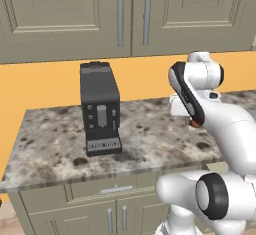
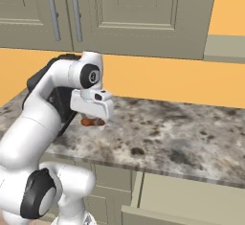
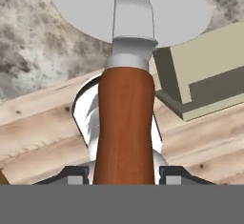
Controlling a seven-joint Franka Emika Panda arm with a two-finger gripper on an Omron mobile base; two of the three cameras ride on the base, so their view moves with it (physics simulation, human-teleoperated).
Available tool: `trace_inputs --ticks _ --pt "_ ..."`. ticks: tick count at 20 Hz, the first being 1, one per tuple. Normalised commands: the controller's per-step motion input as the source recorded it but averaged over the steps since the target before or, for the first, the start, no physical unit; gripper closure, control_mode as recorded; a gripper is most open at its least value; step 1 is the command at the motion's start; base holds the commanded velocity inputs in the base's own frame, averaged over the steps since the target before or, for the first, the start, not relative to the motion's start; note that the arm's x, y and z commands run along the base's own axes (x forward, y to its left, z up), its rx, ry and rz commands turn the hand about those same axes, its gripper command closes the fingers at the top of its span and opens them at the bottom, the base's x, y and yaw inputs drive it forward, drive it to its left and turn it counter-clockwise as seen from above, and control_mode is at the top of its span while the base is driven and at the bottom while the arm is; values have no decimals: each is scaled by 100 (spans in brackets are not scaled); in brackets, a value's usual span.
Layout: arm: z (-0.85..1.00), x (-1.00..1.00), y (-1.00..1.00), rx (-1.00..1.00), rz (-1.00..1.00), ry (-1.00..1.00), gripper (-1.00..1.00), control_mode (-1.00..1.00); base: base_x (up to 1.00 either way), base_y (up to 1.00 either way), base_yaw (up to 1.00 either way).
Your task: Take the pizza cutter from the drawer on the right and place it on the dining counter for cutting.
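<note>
The pizza cutter has a reddish-brown handle and a round silver blade, and it points away from the hand. My gripper is shut on the handle, one dark fingertip on each side. In the right base view the gripper hangs over the front of the granite worktop, and the cutter's handle pokes out below it. The olive-beige drawer stands pulled open at the lower right; its corner lies below the blade. The dining counter is out of view.
A black coffee machine stands on the worktop left of the arm. Olive-beige wall cabinets hang above an orange wall. Lower cabinet doors sit under the worktop. Wooden floor lies beneath the hand.
</note>
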Motion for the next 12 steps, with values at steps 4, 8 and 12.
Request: trace_inputs --ticks 4,8,12 --pt "-1 6 3 0 22 -13 100 -100 0 0 0" --pt "-24 0 0 0 24 -13 100 -100 0 0 0" --pt "-28 0 13 0 7 -14 100 -100 0 0 0"
